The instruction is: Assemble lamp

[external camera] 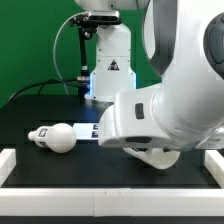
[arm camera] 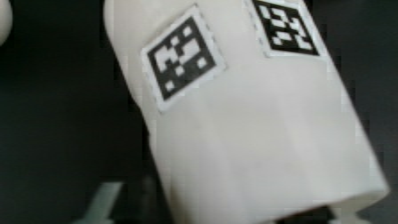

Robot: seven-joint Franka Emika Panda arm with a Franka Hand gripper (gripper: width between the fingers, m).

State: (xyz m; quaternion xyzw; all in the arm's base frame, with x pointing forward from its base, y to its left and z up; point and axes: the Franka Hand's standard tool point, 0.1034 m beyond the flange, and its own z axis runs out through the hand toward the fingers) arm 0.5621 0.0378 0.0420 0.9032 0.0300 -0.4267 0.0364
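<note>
The white tapered shade (arm camera: 231, 130) with two square tags fills the wrist view, lying slanted. One grey finger (arm camera: 105, 200) shows beside it across a dark gap, and a pale edge at the shade's other side may be the second finger. The frames do not show whether the gripper (arm camera: 224, 204) presses on the shade. In the exterior view the shade (external camera: 160, 156) sits low under the arm's wrist, which hides the gripper. The rounded bulb (external camera: 56, 136) lies on its side on the black table, toward the exterior view's left. The blocky base is not in view.
The marker board (external camera: 88, 129) lies flat just beside the bulb. A white rail (external camera: 60, 170) borders the table's near edge. The robot's own pedestal (external camera: 110, 70) stands at the back, with cables to its left. The big arm blocks the exterior view's right half.
</note>
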